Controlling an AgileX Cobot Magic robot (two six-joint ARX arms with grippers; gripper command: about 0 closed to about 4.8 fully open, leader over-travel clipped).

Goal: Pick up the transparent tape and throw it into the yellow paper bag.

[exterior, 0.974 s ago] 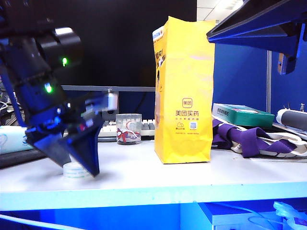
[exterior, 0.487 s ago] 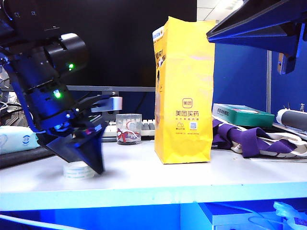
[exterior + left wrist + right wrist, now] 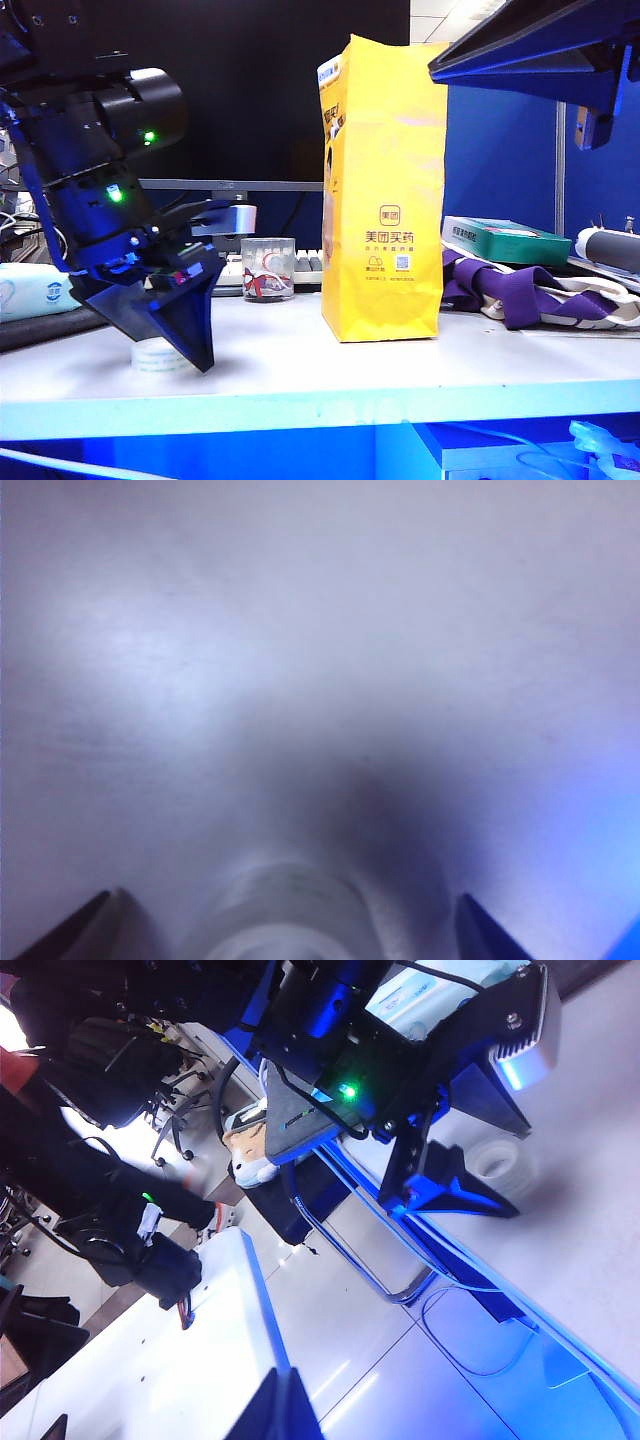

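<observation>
The transparent tape, a low pale roll, lies flat on the white table at the left. My left gripper points down over it, its dark fingers hiding part of the roll. In the left wrist view the tape sits between the two fingertips, with a gap on each side, so the left gripper is open. The yellow paper bag stands upright at mid-table, to the right of the tape. My right gripper hangs high above the bag's right side. In the right wrist view the right gripper is shut with nothing in it.
A clear glass cup stands behind, between the tape and the bag, in front of a keyboard. A green box and a purple-strapped bundle lie right of the bag. A tissue pack lies at the far left.
The left arm has settled slightly lower around the tape. The tape still lies on the table, and the right arm has not moved.
</observation>
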